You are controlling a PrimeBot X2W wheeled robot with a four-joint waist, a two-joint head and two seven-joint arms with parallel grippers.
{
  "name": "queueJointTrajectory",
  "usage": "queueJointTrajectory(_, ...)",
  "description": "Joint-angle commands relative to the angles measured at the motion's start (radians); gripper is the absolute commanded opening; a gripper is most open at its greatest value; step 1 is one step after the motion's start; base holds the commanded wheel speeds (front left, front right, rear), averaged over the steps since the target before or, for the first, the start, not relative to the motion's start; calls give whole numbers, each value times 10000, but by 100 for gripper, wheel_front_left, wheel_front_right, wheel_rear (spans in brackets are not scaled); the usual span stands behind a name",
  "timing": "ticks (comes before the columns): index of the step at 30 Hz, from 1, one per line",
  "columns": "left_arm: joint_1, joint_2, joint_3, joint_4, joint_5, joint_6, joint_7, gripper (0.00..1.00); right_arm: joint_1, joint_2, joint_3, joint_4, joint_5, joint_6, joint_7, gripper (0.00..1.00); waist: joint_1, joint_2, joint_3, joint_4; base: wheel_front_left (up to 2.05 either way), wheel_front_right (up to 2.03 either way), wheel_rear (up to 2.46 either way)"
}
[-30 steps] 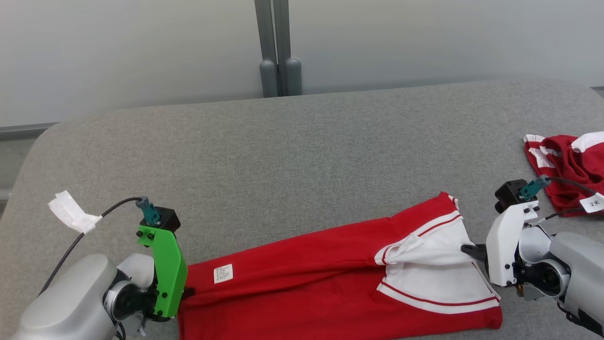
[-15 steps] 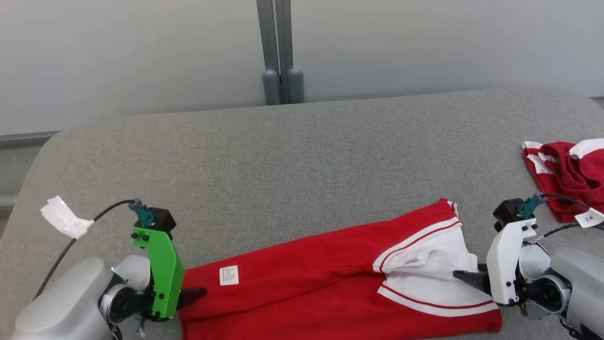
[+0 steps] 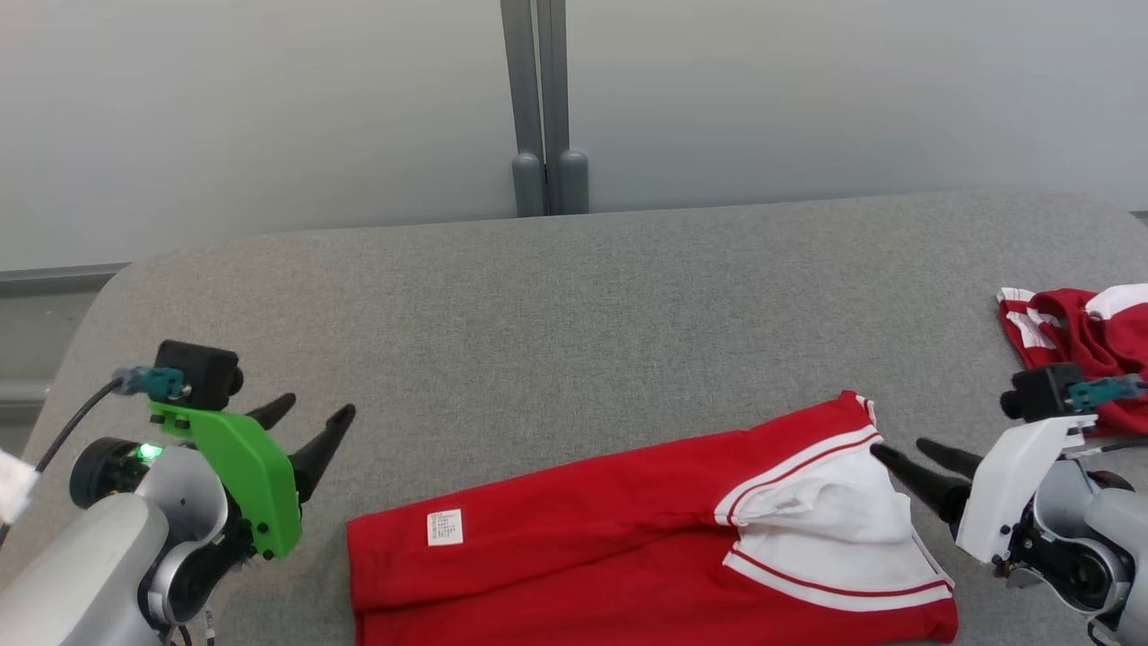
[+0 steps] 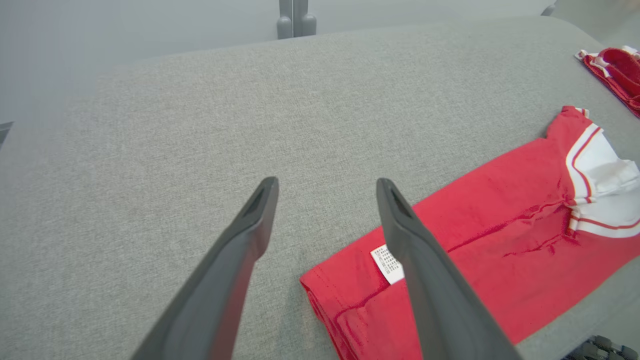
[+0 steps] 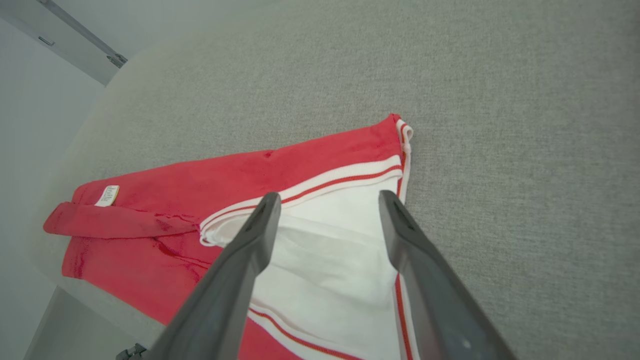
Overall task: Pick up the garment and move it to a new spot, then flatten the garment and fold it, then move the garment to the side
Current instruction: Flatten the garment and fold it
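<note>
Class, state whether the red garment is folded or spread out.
Folded: the red garment lies as a long narrow strip, with stacked layers visible at one end.

On the table [image 3: 574,296] the garment [image 3: 646,538] lies flat near the front edge, long axis left to right. Just off its left end, over bare table and apart from it, is the left gripper [image 3: 317,405]. At its right end is the right gripper [image 3: 899,446], fingertips over the cloth edge, contact unclear. The second garment [image 3: 1076,327] lies far right, behind the right gripper, apart from the first. The posts [image 3: 545,179] stand behind the table, centre.
</note>
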Motion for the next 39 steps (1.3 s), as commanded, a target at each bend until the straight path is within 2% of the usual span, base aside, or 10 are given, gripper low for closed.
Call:
queueJointTrajectory(1, 307, 154, 174, -249, 220, 325, -535, 100, 281, -160, -234, -192, -22, 5, -637, 100, 0, 0, -26, 38, 0, 0, 0)
queueJointTrajectory(5, 1019, 342, 655, -1093, 767, 1374, -2098, 100, 708, -362, -1065, -470, -492, 5, -2662, 100, 0, 0, -46, 73, 0, 0, 0)
queueJointTrajectory(9, 1944, 345, 1285, -1762, 1126, 2456, -3752, 100, 1174, 27, -2726, -113, -1410, 5, -3150, 100, 0, 0, -26, 60, 0, 0, 0)
queueJointTrajectory(12, 2751, 111, 1771, -2185, 994, 3051, -4857, 100, 2018, 943, -5072, -204, -2829, 5, -3151, 100, 0, 0, 4, 37, 0, 0, 0)
queueJointTrajectory(16, 3582, -251, 2422, -2592, 1212, 3375, -5437, 100, 3388, 2450, -7846, -931, -5039, 5, -3150, 100, 0, 0, 66, 59, 0, 0, 0)
queueJointTrajectory(19, 4059, -722, 2995, -2887, 1751, 3535, -5511, 100, 4431, 3562, -9147, -1591, -6394, 5, -3151, 100, 0, 0, 110, 105, 0, 0, 0)
queueJointTrajectory(24, 4980, -1846, 4264, -3193, 3193, 3405, -5502, 100, 5407, 4734, -10069, -2182, -8026, 5, -3153, 100, 0, 0, 169, 129, 0, 0, 0)
queueJointTrajectory(27, 5435, -2447, 4903, -3098, 3951, 3117, -5504, 100, 5633, 4991, -10080, -2200, -8648, 5, -3153, 100, 0, 0, 176, 106, 0, 0, 0)
queueJointTrajectory(34, 5829, -3525, 5731, -2538, 5169, 2148, -5506, 100, 5534, 5060, -9822, -1871, -9072, 5, -3154, 100, 0, 0, 171, 173, 0, 0, 0)
queueJointTrajectory(39, 5711, -3921, 6068, -2267, 5604, 1616, -5504, 100, 5403, 4974, -9685, -1641, -9067, 5, -3154, 100, 0, 0, 190, 231, 0, 0, 0)
